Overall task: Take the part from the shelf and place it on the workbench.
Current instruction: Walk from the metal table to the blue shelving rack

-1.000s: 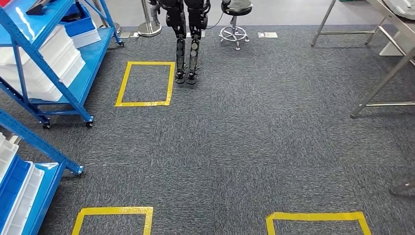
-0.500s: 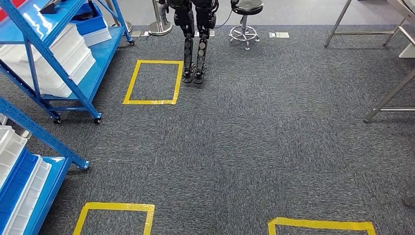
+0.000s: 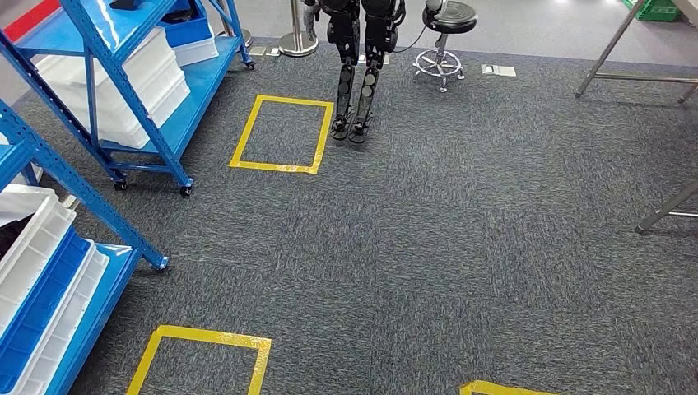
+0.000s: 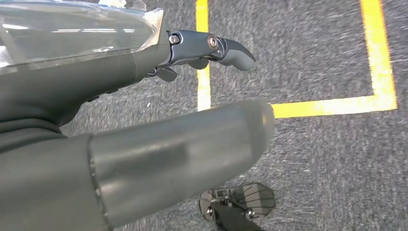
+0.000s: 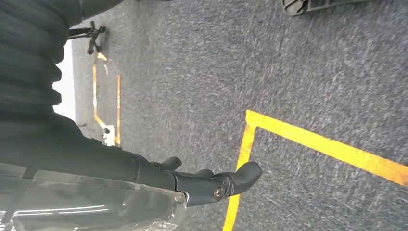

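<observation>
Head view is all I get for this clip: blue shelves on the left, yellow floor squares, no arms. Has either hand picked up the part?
Observer: No. In the left wrist view the left hand holds nothing, and its fingers are stretched out apart from the thumb.
Operator: And the right?
Observer: The right hand holds nothing either, and its fingers are apart.
Operator: What lies beyond them?
Observer: Grey carpet. A corner of yellow tape lies past the left hand, and the right wrist view shows a tape corner too.
</observation>
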Controlling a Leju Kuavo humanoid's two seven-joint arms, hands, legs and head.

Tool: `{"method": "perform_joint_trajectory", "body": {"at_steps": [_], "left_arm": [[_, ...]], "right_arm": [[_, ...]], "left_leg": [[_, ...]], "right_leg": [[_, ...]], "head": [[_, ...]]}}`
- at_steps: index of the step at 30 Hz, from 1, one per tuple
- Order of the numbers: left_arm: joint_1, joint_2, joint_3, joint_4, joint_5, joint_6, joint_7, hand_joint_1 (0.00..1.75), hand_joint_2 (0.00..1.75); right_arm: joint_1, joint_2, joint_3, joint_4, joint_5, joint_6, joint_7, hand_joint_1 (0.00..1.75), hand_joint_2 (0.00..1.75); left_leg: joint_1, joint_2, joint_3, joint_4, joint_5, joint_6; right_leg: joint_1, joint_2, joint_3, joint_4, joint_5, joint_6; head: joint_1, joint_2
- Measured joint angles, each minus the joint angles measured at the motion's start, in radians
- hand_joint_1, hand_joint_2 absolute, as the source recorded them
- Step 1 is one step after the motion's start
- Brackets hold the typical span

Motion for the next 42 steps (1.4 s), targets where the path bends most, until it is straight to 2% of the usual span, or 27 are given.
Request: {"method": "perform_joint_trajectory", "body": {"at_steps": [1,2,3,4,5,7,9,11,13,14,15,16,18,19,21,24,26,28,29,30,31,33,34,36,39,40,42], "left_arm": [[0.001,-0.001,0.0,0.0,0.0,0.0,0.0,0.0,0.0],[0.003,-0.002,0.0,0.0,0.0,0.0,0.0,0.0,0.0],[0.003,-0.002,0.0,0.0,0.0,0.0,0.0,0.0,0.0],[0.003,-0.002,0.0,0.0,0.0,0.001,0.0,0.0,0.0],[0.004,-0.001,0.0,0.0,0.0,0.003,-0.001,0.0,0.0],[0.007,0.0,0.0,0.0,0.001,0.007,-0.002,0.0,0.0],[0.011,0.003,0.0,0.0,0.002,0.01,-0.004,0.0,0.0],[0.012,0.005,0.0,0.0,0.003,0.011,-0.005,0.0,0.0],[0.013,0.005,0.0,0.0,0.005,0.012,-0.006,0.0,0.0],[0.014,0.006,0.0,0.001,0.006,0.014,-0.006,0.0,0.0],[0.016,0.006,0.0,0.001,0.008,0.016,-0.006,0.0,0.0],[0.017,0.007,0.0,0.001,0.009,0.019,-0.006,0.0,0.0],[0.018,0.011,0.001,0.0,0.011,0.023,-0.008,0.0,0.0],[0.017,0.013,0.001,0.0,0.012,0.025,-0.009,0.0,0.0],[0.014,0.018,0.002,0.0,0.017,0.027,-0.013,0.0,0.0],[0.015,0.024,0.007,0.0,0.023,0.034,-0.014,0.0,0.0],[0.015,0.026,0.011,0.0,0.03,0.043,-0.013,0.0,0.0],[0.015,0.028,0.017,0.0,0.039,0.049,-0.015,0.0,0.0],[0.015,0.029,0.021,0.0,0.043,0.05,-0.017,0.0,0.0],[0.016,0.029,0.025,0.0,0.046,0.05,-0.02,0.0,0.0],[0.017,0.03,0.029,0.0,0.048,0.05,-0.023,0.0,0.0],[0.018,0.031,0.032,0.0,0.051,0.05,-0.027,0.0,0.0],[0.018,0.032,0.033,0.0,0.052,0.051,-0.028,0.0,0.0],[0.019,0.034,0.034,0.0,0.052,0.052,-0.031,0.0,0.0],[0.023,0.039,0.036,0.0,0.053,0.057,-0.032,0.0,0.0],[0.024,0.041,0.037,0.0,0.053,0.059,-0.032,0.0,0.0],[0.024,0.042,0.042,0.0,0.056,0.064,-0.032,0.0,0.0]], "right_arm": [[0.001,-0.001,0.0,0.0,0.0,0.0,0.001,0.0,1.75],[0.001,-0.003,0.0,0.0,0.0,0.0,0.001,0.0,1.75],[0.001,-0.003,0.0,0.0,0.0,0.0,0.002,0.0,1.75],[0.0,-0.003,0.0,0.0,0.0,0.001,0.003,0.0,1.75],[-0.001,-0.002,0.0,0.0,0.0,0.001,0.004,0.0,1.75],[-0.004,-0.002,0.0,0.0,0.0,0.002,0.006,0.0,1.75],[-0.004,-0.001,0.0,0.0,-0.001,0.007,0.005,0.0,1.75],[-0.004,-0.002,0.0,0.0,-0.001,0.013,0.003,0.0,1.75],[-0.002,-0.002,0.0,0.0,-0.001,0.016,0.001,0.0,1.75],[-0.001,-0.003,0.0,0.0,-0.001,0.017,0.0,0.0,1.75],[-0.001,-0.003,0.0,0.0,-0.001,0.018,-0.001,0.0,1.75],[-0.001,-0.003,0.0,0.0,-0.001,0.02,-0.002,0.0,1.75],[-0.002,-0.002,0.0,0.0,0.0,0.026,-0.004,0.0,1.75],[-0.003,-0.001,0.001,0.0,0.001,0.03,-0.004,0.0,1.75],[-0.003,0.001,0.003,0.0,0.008,0.038,-0.008,0.0,1.75],[-0.003,0.003,0.011,0.0,0.022,0.057,-0.022,0.0,1.75],[-0.002,0.002,0.02,0.0,0.031,0.066,-0.031,0.0,1.75],[0.001,0.001,0.027,0.0,0.037,0.07,-0.035,0.0,1.75],[0.004,0.0,0.029,0.0,0.039,0.07,-0.037,0.0,1.75],[0.006,0.0,0.032,0.0,0.041,0.07,-0.039,0.0,1.75],[0.008,0.0,0.034,0.0,0.043,0.07,-0.041,0.0,1.75],[0.011,-0.001,0.038,0.0,0.046,0.07,-0.048,0.0,1.75],[0.012,0.0,0.041,0.0,0.047,0.07,-0.051,0.0,1.75],[0.011,0.002,0.045,0.0,0.045,0.07,-0.057,0.0,1.75],[0.01,0.007,0.049,0.0,0.04,0.07,-0.063,0.0,1.75],[0.01,0.01,0.049,0.001,0.037,0.07,-0.067,0.0,1.75],[0.01,0.02,0.05,0.001,0.03,0.068,-0.076,0.0,1.75]], "left_leg": [[0.002,-0.008,0.0,0.005,-0.003,-0.004],[0.004,-0.015,-0.001,0.012,-0.007,-0.01],[0.004,-0.022,-0.003,0.022,-0.014,-0.019],[0.003,-0.028,-0.007,0.033,-0.021,-0.026],[0.002,-0.031,-0.011,0.042,-0.027,-0.033],[0.003,-0.035,-0.017,0.05,-0.033,-0.04],[0.007,-0.025,-0.023,0.066,-0.044,-0.047],[0.012,-0.002,-0.059,0.147,-0.093,-0.058],[0.017,0.015,-0.129,0.284,-0.157,-0.066],[0.019,0.018,-0.157,0.334,-0.172,-0.067],[0.019,0.019,-0.169,0.35,-0.167,-0.066],[0.019,0.02,-0.16,0.323,-0.142,-0.062],[0.013,0.036,-0.094,0.183,-0.069,-0.047],[0.009,0.048,-0.062,0.119,-0.045,-0.039],[-0.002,0.063,-0.036,0.063,-0.033,-0.027],[-0.002,0.046,-0.024,0.037,-0.021,-0.015],[0.003,0.034,-0.01,0.014,-0.007,-0.006],[0.002,0.021,-0.008,0.01,-0.004,-0.003],[0.002,0.013,-0.007,0.01,-0.005,-0.003],[0.002,0.004,-0.007,0.011,-0.006,-0.004],[0.003,-0.005,-0.006,0.013,-0.007,-0.006],[0.005,-0.021,-0.005,0.023,-0.014,-0.016],[0.004,-0.027,-0.008,0.032,-0.02,-0.023],[0.001,-0.035,-0.016,0.047,-0.031,-0.035],[0.006,-0.031,-0.022,0.059,-0.039,-0.046],[0.008,-0.02,-0.029,0.077,-0.051,-0.051],[0.013,0.006,-0.074,0.174,-0.107,-0.062]], "right_leg": [[-0.004,0.001,0.016,-0.039,0.023,0.012],[-0.008,0.004,0.049,-0.111,0.056,0.026],[-0.01,0.01,0.079,-0.177,0.082,0.032],[-0.011,0.014,0.104,-0.227,0.1,0.031],[-0.01,0.017,0.117,-0.253,0.108,0.024],[-0.007,0.014,0.12,-0.256,0.108,0.004],[-0.008,0.01,0.121,-0.257,0.111,-0.007],[-0.009,0.003,0.122,-0.258,0.111,-0.015],[-0.004,-0.007,0.121,-0.258,0.108,-0.02],[-0.002,-0.012,0.121,-0.258,0.107,-0.021],[0.001,-0.017,0.122,-0.258,0.106,-0.023],[0.003,-0.021,0.123,-0.258,0.105,-0.024],[0.005,-0.029,0.128,-0.259,0.103,-0.026],[0.007,-0.032,0.13,-0.26,0.102,-0.025],[0.006,-0.04,0.132,-0.263,0.1,-0.022],[0.007,-0.045,0.134,-0.263,0.095,-0.012],[0.009,-0.024,0.106,-0.198,0.062,-0.015],[0.005,-0.006,0.041,-0.064,0.007,-0.021],[0.003,-0.003,0.011,-0.007,-0.011,-0.019],[0.001,-0.002,-0.006,0.019,-0.013,-0.012],[-0.001,-0.001,-0.003,0.005,0.001,-0.002],[-0.008,0.007,0.055,-0.128,0.063,0.019],[-0.009,0.013,0.084,-0.193,0.089,0.023],[-0.008,0.02,0.113,-0.254,0.11,0.012],[-0.007,0.013,0.114,-0.254,0.113,-0.01],[-0.009,0.01,0.115,-0.255,0.114,-0.016],[-0.008,0.003,0.116,-0.256,0.113,-0.025]], "head": [[0.0,0.0],[0.0,0.0],[0.001,0.0],[0.002,0.0],[0.001,0.0],[0.0,0.0],[-0.002,0.0],[-0.006,0.0],[-0.008,0.0],[-0.008,0.0],[-0.008,0.0],[-0.008,0.0],[-0.007,0.0],[-0.007,0.0],[-0.007,0.0],[-0.008,0.0],[-0.006,0.0],[-0.005,0.0],[-0.005,0.0],[-0.005,0.0],[-0.005,0.0],[-0.004,0.0],[-0.004,0.0],[-0.004,0.0],[-0.006,0.0],[-0.007,0.0],[-0.01,0.0]]}}
